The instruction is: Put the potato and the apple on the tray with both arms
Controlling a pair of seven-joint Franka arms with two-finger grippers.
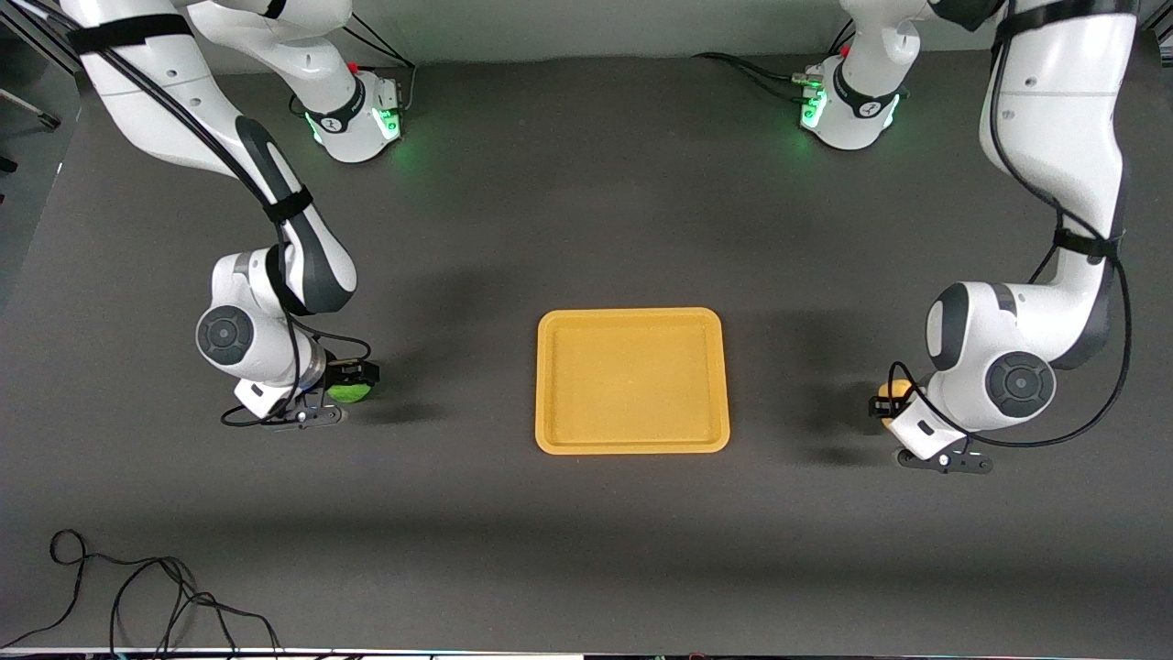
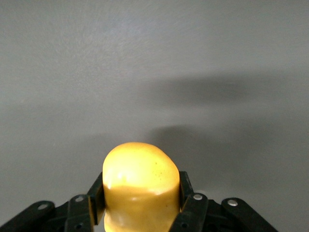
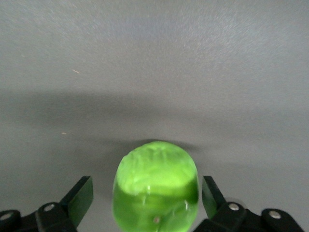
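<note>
Left gripper (image 2: 140, 205) jaws pinch the potato (image 2: 140, 186); right gripper (image 3: 147, 203) jaws gape around the apple (image 3: 155, 186), unclamped; lifting now would leave it on the tabletop (image 1: 586, 550)

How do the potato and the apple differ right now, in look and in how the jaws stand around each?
The potato is yellow-orange and smooth; the apple is bright green and textured. The left gripper has its jaws pressed against the potato; the right gripper has its jaws spread with gaps beside the apple. Both sit off the tray, at opposite ends of the table.
</note>
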